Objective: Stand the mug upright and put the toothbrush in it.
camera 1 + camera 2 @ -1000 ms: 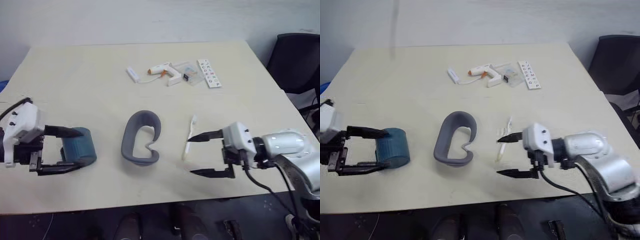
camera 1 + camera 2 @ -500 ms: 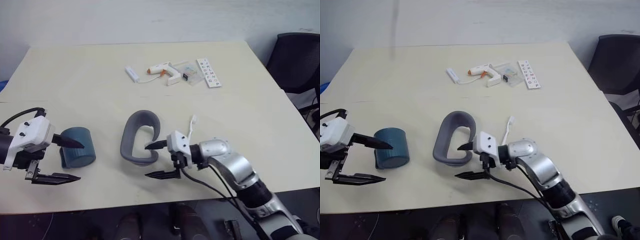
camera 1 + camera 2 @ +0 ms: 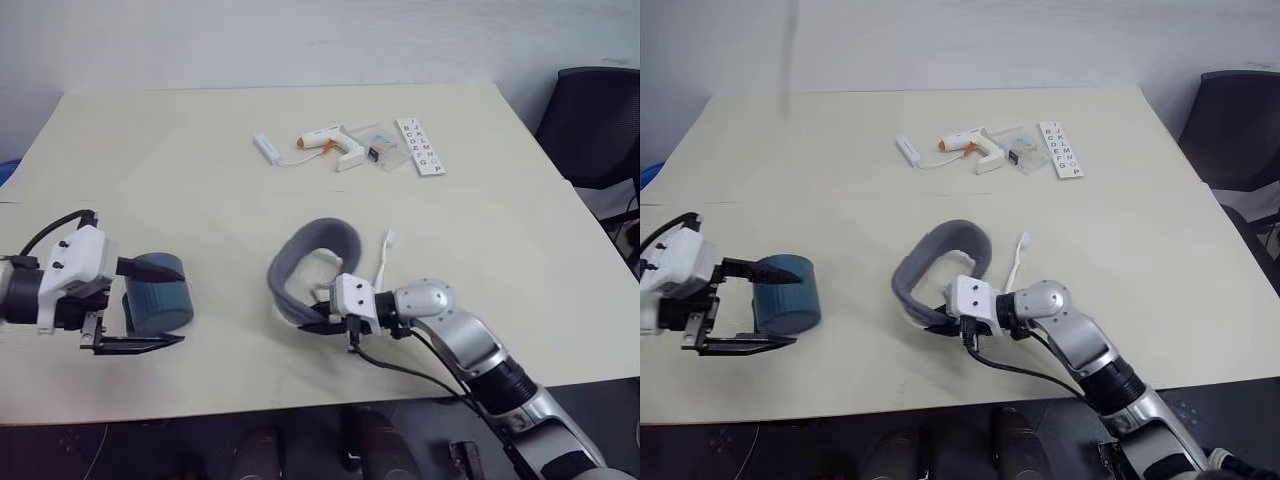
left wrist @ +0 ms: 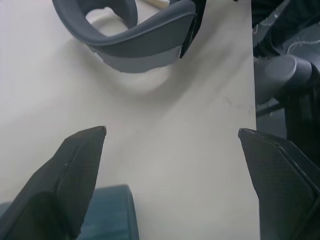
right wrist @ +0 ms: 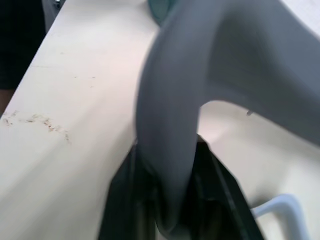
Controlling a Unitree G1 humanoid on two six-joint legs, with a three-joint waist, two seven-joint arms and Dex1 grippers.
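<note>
The dark teal mug [image 3: 155,296] lies on its side near the table's left front. My left gripper [image 3: 172,305] is open around its near side; one finger [image 3: 150,268] crosses the mug's top and the other hovers in front of it. In the left wrist view the mug [image 4: 107,215] sits low beside one finger [image 4: 80,170], untouched by the other. The white toothbrush [image 3: 383,260] lies flat on the table, just right of the grey curved band [image 3: 315,255]. My right gripper [image 3: 322,322] is shut on that band's near edge, tipping it up off the table.
At the table's back lie a white-and-orange glue gun [image 3: 328,140], a short white stick [image 3: 265,147], a small clear packet [image 3: 376,146] and a lettered strip [image 3: 418,146]. A black chair [image 3: 595,120] stands at the right. The table's front edge [image 3: 300,405] runs just below both grippers.
My right gripper has shut on the grey band and tipped it up, shifting it slightly right. The left gripper has edged closer around the mug. The toothbrush has not moved.
</note>
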